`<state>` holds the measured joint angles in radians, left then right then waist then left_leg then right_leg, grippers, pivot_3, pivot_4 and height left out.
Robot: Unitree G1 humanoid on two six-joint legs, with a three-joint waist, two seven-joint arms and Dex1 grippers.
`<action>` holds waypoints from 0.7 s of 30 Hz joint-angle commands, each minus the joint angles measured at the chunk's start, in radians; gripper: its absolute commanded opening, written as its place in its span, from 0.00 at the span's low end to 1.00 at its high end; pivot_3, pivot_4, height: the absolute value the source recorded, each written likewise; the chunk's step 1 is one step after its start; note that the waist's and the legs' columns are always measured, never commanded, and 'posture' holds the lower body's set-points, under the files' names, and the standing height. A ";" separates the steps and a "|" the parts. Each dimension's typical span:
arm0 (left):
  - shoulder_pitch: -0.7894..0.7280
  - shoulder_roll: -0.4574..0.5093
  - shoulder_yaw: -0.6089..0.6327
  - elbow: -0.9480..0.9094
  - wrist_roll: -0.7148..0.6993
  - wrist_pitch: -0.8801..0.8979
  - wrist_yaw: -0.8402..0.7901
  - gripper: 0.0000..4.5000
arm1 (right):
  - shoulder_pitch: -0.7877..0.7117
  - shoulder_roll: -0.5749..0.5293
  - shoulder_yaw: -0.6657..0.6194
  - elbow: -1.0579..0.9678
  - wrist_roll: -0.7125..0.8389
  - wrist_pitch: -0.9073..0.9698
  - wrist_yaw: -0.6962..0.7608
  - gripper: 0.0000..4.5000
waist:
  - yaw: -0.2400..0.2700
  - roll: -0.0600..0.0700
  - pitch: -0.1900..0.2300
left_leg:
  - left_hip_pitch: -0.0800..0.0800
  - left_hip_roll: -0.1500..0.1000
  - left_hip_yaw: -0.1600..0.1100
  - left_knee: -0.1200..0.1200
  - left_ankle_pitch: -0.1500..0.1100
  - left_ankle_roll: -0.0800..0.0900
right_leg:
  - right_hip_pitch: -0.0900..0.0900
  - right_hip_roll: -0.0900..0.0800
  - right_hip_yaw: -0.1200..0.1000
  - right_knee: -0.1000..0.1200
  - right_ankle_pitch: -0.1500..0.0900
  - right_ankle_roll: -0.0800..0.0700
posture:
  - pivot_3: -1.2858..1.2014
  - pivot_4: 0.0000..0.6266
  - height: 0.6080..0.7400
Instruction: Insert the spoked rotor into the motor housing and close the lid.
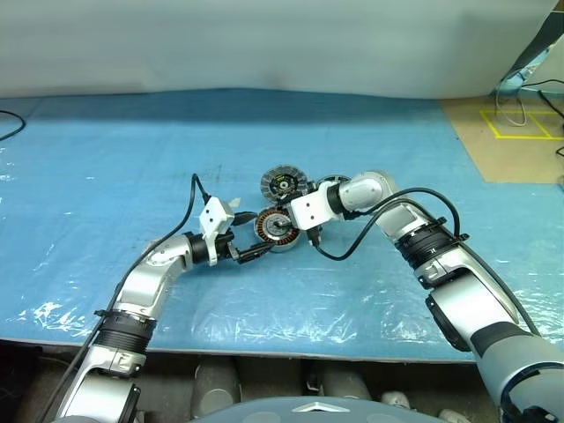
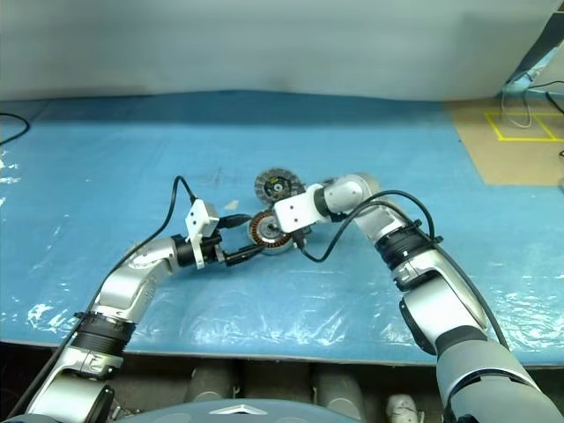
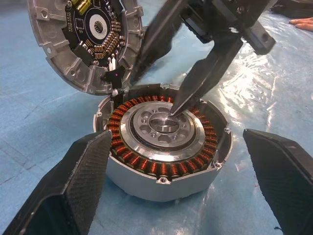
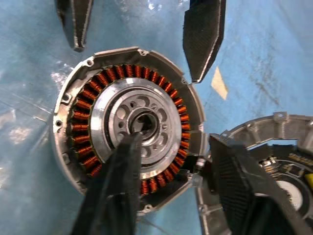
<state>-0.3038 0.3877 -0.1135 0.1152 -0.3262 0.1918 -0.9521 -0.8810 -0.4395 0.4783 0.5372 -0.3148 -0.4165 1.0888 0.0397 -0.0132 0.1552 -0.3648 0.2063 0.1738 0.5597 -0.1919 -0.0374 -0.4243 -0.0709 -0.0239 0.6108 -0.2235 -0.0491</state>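
The motor housing (image 2: 267, 231) was seen lying on the blue plastic sheet (image 2: 106, 159), its copper windings facing up. The lid (image 2: 277, 186) was set just behind it, dark-centred face up. The left hand (image 2: 249, 256) was held beside the housing's near-left edge. The right hand (image 2: 294, 234) was angled down over the housing's right side.

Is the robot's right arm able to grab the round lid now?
Probably yes. The lid lies uncovered right beside the motor housing, where the right gripper hangs with its fingers apart. The spoked rotor already sits inside, so nothing blocks it.
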 commanded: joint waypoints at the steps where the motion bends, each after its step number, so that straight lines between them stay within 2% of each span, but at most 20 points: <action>1: 0.002 0.007 0.012 -0.009 0.001 -0.025 -0.010 1.00 | -0.025 0.003 0.004 -0.006 0.000 -0.050 -0.006 0.49 | 0.000 0.000 0.000 | 0.000 0.000 0.000 0.001 0.000 0.000 | 0.000 0.000 0.000 0.000 0.000 0.000 | 0.52 0.24 1.00; 21: -0.001 0.003 0.001 -0.017 0.004 -0.024 -0.002 1.00 | -0.119 0.020 0.061 0.127 -0.140 -0.271 -0.148 0.49 | -0.001 0.000 0.000 | 0.000 0.000 0.000 0.004 0.000 0.000 | 0.000 0.000 0.000 0.004 0.000 0.000 | 0.52 0.24 1.00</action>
<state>-0.3031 0.3877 -0.1148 0.1389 -0.3245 0.1715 -0.9532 -0.9717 -0.4183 0.5365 0.6734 -0.4465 -0.6525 0.9570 0.0384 -0.0135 0.1554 -0.3647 0.2063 0.1735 0.5634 -0.1924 -0.0375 -0.4244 -0.0709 -0.0237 0.6150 -0.2235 -0.0492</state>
